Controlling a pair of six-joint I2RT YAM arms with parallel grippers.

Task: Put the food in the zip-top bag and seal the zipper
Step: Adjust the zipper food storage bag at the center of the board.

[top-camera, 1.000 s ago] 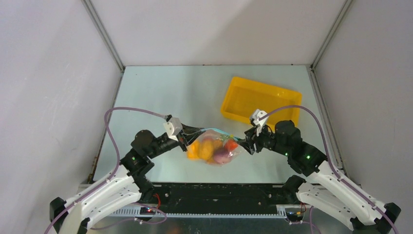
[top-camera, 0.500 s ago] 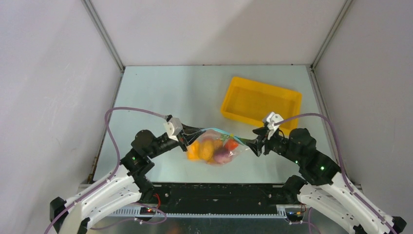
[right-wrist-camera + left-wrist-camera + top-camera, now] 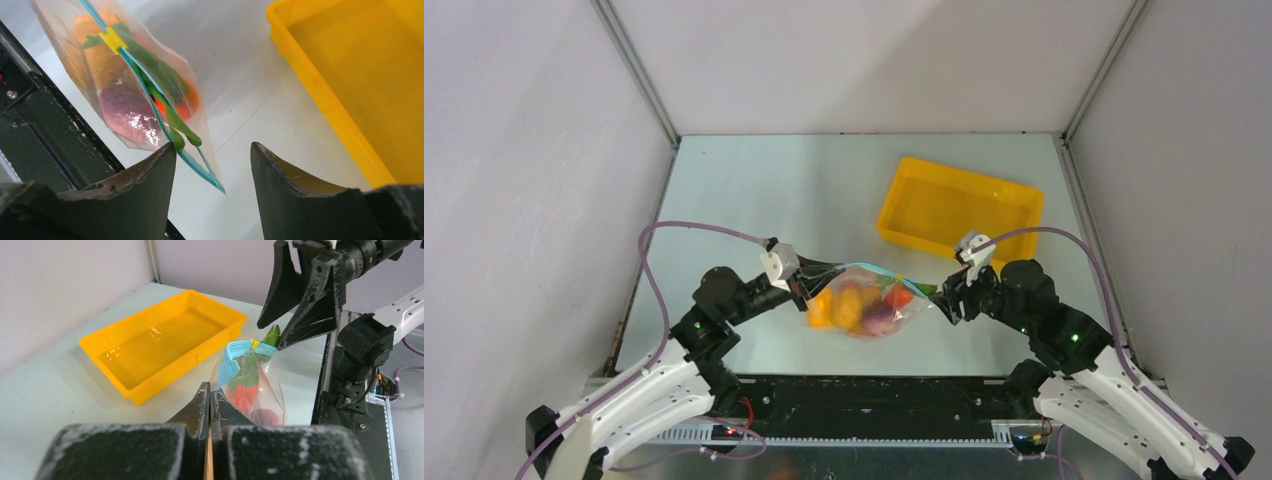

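The clear zip-top bag [image 3: 864,300] holds the food: yellow-orange fruit [image 3: 842,306], a purple onion [image 3: 879,318] and a red carrot [image 3: 897,296]. My left gripper [image 3: 805,287] is shut on the bag's left corner [image 3: 220,385]. The teal zipper [image 3: 197,167] runs along the top edge with a yellow slider [image 3: 113,40] on it. The carrot's green leaf [image 3: 170,115] pokes out past the zipper. My right gripper [image 3: 214,147] is open, and the bag's right corner lies between its fingers. One finger [image 3: 150,172] touches the leaf tip.
A yellow rectangular tray [image 3: 959,210] stands at the back right and also shows in the left wrist view [image 3: 165,340] and the right wrist view [image 3: 360,75]. The black base rail [image 3: 874,395] runs along the near table edge, just below the bag.
My right arm drew back to the right, then came a little way back towards the bag's right corner. The left gripper and the bag have stayed put.
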